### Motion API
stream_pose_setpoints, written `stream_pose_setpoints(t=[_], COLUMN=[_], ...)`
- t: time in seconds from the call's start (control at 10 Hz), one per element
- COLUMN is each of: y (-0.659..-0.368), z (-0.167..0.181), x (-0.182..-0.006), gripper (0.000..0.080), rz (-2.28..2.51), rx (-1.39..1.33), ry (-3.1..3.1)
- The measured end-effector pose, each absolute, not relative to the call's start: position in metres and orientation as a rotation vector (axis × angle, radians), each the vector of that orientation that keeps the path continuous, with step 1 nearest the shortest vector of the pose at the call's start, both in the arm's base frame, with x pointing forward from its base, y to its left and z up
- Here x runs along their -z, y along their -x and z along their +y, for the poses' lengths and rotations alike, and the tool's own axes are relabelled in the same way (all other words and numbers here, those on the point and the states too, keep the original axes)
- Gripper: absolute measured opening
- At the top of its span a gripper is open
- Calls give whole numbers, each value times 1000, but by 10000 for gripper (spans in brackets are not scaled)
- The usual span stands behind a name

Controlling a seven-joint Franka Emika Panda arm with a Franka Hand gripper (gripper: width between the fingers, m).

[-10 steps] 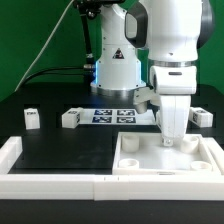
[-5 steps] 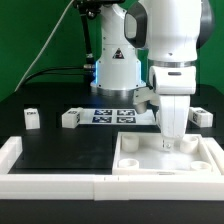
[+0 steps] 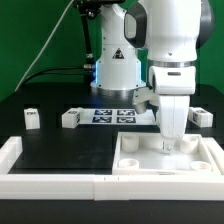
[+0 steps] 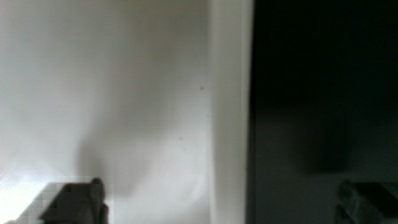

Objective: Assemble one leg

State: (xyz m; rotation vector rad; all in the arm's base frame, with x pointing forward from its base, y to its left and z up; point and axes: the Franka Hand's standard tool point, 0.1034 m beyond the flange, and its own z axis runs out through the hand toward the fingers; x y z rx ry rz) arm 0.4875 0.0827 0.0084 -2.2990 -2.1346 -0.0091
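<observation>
My gripper (image 3: 173,146) hangs straight down over the far edge of the large white panel (image 3: 150,165) at the exterior view's right. In the wrist view its two dark fingertips (image 4: 71,203) stand wide apart with the panel's edge between them; the gripper (image 4: 217,205) is open, over the panel's edge (image 4: 222,110) and the black table. Three small white legs with tags lie on the table: one (image 3: 31,119) at the far left, one (image 3: 70,118) beside the marker board, one (image 3: 201,115) at the right behind my gripper. A fourth leg is not in view.
The marker board (image 3: 110,115) lies at the middle back, before the robot's base (image 3: 115,70). Long white border rails (image 3: 50,183) run along the front and the left corner. The panel has round corner sockets (image 3: 128,143).
</observation>
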Motion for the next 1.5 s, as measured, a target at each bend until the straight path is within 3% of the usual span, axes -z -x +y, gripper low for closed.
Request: stream_pose_setpoints(t=[0.2,0.4,0.6,1.0,1.3,1.5], y=[-483,-467,-459,-458,-457,-435], z=[86,100,109,108,110,124], x=[-16,-44,-56,-53,-53,-46], gripper=[649,649,649,649,649,649], rz=[-2078,-1984,-1882,-1714,-1230,-669], rx=[20,48,42,39,50,65], ry=[2357,2463,2548,2657,2893,3039])
